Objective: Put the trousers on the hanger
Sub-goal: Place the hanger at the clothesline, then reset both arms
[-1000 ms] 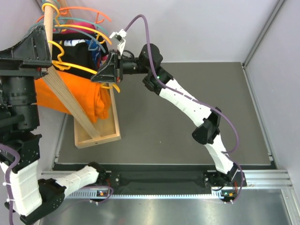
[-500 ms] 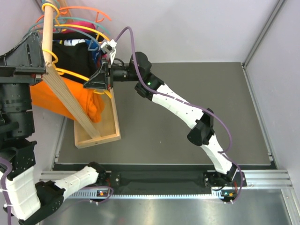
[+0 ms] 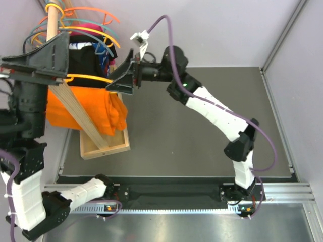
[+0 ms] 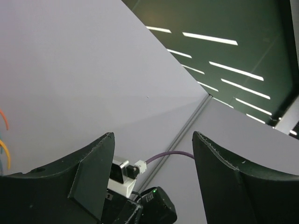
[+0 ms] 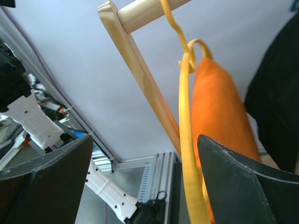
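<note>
We see the right gripper (image 5: 145, 137) with its jaws wide apart. The amber hanger (image 5: 185, 121) runs between them, and neither pad touches it. The hanger's hook loops over the wooden rail (image 5: 140, 11) at the top of the right wrist view. The orange trousers (image 5: 217, 107) are draped over the hanger and hang at centre right. In the top view the trousers (image 3: 88, 113) hang at the left of the frame, above the wooden base tray (image 3: 108, 146).

The left gripper (image 4: 153, 135) is also spread and has nothing between its jaws. It faces the wall from the upper left of the top view.

We think the main risk is the retreat. The right jaws still straddle the hanger's arm, so a sideways or tilted pull-back could catch the thin plastic. That could swing the hanger or lift its hook off the rail. The trousers look bunched toward the right end, so a jolt might make them slide off the bar. The left gripper (image 3: 63, 59) also sits close to the rail and the other hangers and could knock them.

A second ago the right gripper (image 3: 120, 75) was closed at the hanger's (image 3: 88, 78) end. Half a second ago it had pushed further left and lower. Now it has opened and drawn back to the right. The trousers, which were pushed left then, now hang further right. The left gripper has moved in toward the rail.
</note>
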You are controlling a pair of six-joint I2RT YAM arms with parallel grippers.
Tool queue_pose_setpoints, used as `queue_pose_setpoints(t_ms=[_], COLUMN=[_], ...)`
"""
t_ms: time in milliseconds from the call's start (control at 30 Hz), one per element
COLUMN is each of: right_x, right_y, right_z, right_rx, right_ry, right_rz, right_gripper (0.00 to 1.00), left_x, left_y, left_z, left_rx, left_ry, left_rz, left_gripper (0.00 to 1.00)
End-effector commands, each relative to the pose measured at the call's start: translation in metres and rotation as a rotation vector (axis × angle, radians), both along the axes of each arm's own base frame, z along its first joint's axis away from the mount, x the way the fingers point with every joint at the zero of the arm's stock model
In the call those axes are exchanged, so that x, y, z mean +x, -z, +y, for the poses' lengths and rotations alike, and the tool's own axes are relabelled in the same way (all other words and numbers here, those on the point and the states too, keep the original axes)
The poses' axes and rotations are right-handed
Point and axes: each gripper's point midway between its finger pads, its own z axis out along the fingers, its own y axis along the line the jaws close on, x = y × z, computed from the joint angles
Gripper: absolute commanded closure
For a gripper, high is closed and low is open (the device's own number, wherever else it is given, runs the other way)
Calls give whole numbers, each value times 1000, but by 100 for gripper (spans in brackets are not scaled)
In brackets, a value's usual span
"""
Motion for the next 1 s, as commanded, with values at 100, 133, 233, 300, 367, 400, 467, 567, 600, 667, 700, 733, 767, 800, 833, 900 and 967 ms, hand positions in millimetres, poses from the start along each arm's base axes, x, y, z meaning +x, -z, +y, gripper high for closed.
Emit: queue_pose_setpoints(t_ms=[100, 133, 233, 300, 367, 400, 467, 567, 600, 667, 700, 733, 767, 800, 833, 900, 967], right_x=[23, 29, 60, 69, 74, 86, 82, 80, 79, 70, 66, 59, 54, 50, 46, 37, 28], right_y=[-28, -42, -13, 4, 5, 33, 46, 94, 112, 136, 159, 165, 196, 209, 221, 255, 283], right_z=[-93, -120, -163, -198, -239, -257, -285, -324, -335, -358, -366, -375, -380, -383, -385, -391, -393], right_rx=[-70, -50, -130, -170, -159, -213, -245, -398, -454, -556, -611, -624, -679, -693, -702, -714, -704], right_ry=[248, 321, 485, 597, 687, 748, 831, 977, 1016, 1109, 1130, 1165, 1169, 1179, 1182, 1205, 1205], right_rz=[56, 48, 129, 205, 224, 279, 294, 332, 347, 340, 365, 354, 391, 400, 416, 461, 493], right_gripper=[0, 0, 0, 0, 0, 0, 0, 0, 0, 0, 0, 0, 0, 0, 0, 0, 0], left_x=[48, 51, 59, 72, 69, 74, 77, 82, 85, 97, 104, 109, 109, 113, 113, 112, 108], left_y=[25, 26, 32, 42, 46, 57, 66, 97, 124, 152, 192, 213, 218, 265, 281, 315, 337], left_z=[-84, -90, -114, -128, -152, -172, -196, -249, -273, -287, -299, -302, -300, -306, -305, -299, -298], left_rx=[125, 123, 135, 146, 168, 168, 201, 283, 325, 333, 385, 396, 381, 426, 422, 365, 328], left_ry=[272, 295, 386, 395, 439, 455, 464, 473, 482, 473, 472, 466, 460, 457, 451, 448, 474], left_rz=[110, 114, 125, 149, 144, 175, 175, 210, 260, 314, 379, 422, 414, 478, 493, 509, 533], left_gripper=[28, 28, 28, 27, 25, 24, 21, 18, 18, 17, 17, 17, 17, 17, 18, 17, 17])
